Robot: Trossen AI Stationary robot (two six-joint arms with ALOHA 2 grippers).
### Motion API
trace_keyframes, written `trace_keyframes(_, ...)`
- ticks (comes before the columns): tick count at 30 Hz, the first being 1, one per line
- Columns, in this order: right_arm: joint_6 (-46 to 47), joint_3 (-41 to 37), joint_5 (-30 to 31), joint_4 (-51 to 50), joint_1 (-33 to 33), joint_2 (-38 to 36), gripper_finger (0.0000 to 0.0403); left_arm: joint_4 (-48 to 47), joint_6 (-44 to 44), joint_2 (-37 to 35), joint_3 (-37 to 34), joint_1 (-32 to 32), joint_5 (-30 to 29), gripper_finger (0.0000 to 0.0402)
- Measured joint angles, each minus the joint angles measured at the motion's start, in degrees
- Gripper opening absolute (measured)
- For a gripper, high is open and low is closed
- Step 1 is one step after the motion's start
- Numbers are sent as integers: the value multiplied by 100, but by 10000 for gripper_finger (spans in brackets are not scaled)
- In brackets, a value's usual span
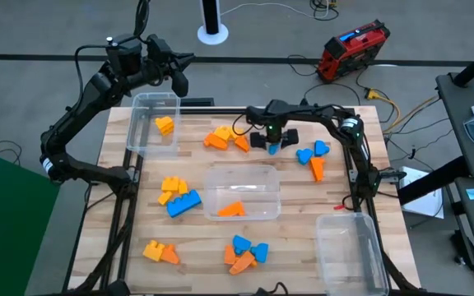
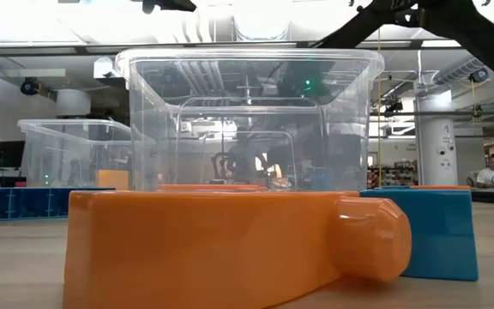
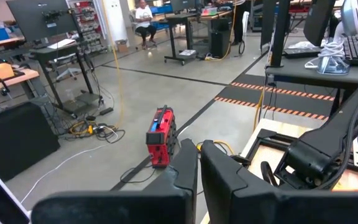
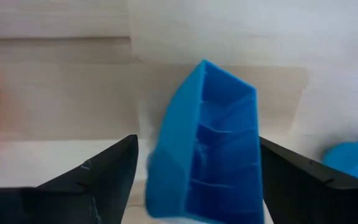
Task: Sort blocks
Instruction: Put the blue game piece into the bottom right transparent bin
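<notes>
Red toolbox [image 3: 161,135] (floor, beyond fingers [image 3: 185,168])

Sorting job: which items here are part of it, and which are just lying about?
Part of the job: the blocks scattered on the table; three clear bins; the blue block between the right gripper fingers.

Lying about: red device and cables on the floor; white post base.

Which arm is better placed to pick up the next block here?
Right: the right gripper has its open fingers either side of a blue plastic block. The left gripper is raised beyond the table's far edge.
</notes>
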Motion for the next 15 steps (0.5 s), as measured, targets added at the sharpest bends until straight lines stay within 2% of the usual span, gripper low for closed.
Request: trace_keyframes(15,-168,-179,254,136,-41,0,221,3,-2,-2,0,0,0,0)
